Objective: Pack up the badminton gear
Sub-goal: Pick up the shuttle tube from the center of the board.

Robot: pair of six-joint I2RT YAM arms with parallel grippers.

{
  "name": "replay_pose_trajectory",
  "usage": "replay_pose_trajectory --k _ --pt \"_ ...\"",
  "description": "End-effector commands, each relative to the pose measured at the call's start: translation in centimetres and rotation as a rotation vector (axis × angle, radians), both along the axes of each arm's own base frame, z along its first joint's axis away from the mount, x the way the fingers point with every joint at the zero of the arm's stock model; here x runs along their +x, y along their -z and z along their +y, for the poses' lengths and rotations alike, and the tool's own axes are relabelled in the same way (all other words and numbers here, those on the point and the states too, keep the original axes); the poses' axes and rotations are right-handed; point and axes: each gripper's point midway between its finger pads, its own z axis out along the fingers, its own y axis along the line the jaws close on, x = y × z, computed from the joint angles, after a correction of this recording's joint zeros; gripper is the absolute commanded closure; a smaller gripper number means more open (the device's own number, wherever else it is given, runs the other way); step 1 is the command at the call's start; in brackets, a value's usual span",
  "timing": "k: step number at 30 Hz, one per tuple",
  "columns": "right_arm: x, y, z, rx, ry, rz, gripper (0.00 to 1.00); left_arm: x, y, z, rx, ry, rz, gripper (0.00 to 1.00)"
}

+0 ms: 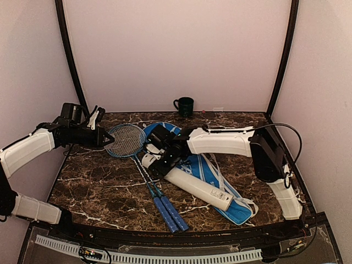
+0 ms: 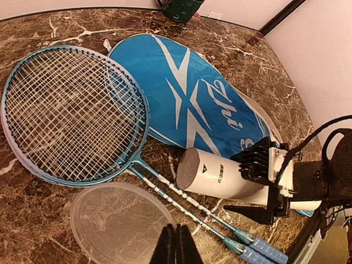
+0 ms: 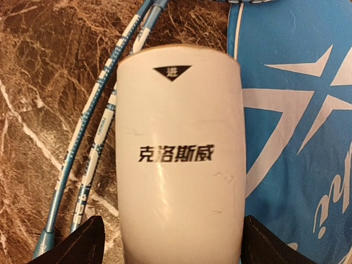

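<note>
The long white tube (image 1: 198, 186) lies slantwise on the blue racket cover (image 1: 242, 212), which has white lettering. My right gripper (image 1: 164, 158) is open around the tube near its far end, one finger on each side (image 3: 175, 242). Two blue-handled rackets (image 1: 125, 140) lie stacked left of the tube, handles (image 1: 171, 213) toward me. My left gripper (image 1: 107, 139) hangs over the racket heads, shut on the rim of a clear round lid (image 2: 115, 225). In the left wrist view the tube's grey end (image 2: 188, 168) faces the lid. No shuttlecocks show.
A dark green mug (image 1: 184, 105) stands at the back edge against the wall. The dark marble table (image 1: 104, 190) is walled at the back and both sides. The right arm (image 1: 220, 142) stretches across the cover from the right.
</note>
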Motion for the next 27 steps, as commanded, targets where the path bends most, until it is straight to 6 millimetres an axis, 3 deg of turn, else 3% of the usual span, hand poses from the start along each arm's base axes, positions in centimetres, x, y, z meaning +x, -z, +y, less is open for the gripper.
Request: replay_pose_trajectory --k 1,9,13,16,23,27 --pt "0.0 0.8 0.1 -0.054 -0.023 -0.032 0.17 -0.3 0.6 0.1 0.0 0.007 0.016 1.0" --pt "0.4 1.9 0.0 -0.09 -0.037 -0.053 0.19 -0.5 0.3 -0.2 -0.012 0.021 0.011 1.0" --pt "0.6 1.1 0.4 -0.058 -0.036 -0.073 0.22 -0.6 -0.3 -0.4 -0.023 0.036 -0.012 1.0" --pt "1.0 -0.7 0.8 -0.009 -0.027 -0.102 0.24 -0.7 -1.1 -0.4 -0.026 0.039 -0.042 1.0" --pt "1.3 -6.8 1.5 0.159 -0.002 -0.167 0.29 -0.7 -4.2 -0.4 -0.067 0.021 -0.118 1.0" --pt "1.0 -7.7 1.4 0.212 -0.003 -0.158 0.29 -0.7 -5.6 -0.5 -0.094 0.011 -0.153 1.0"
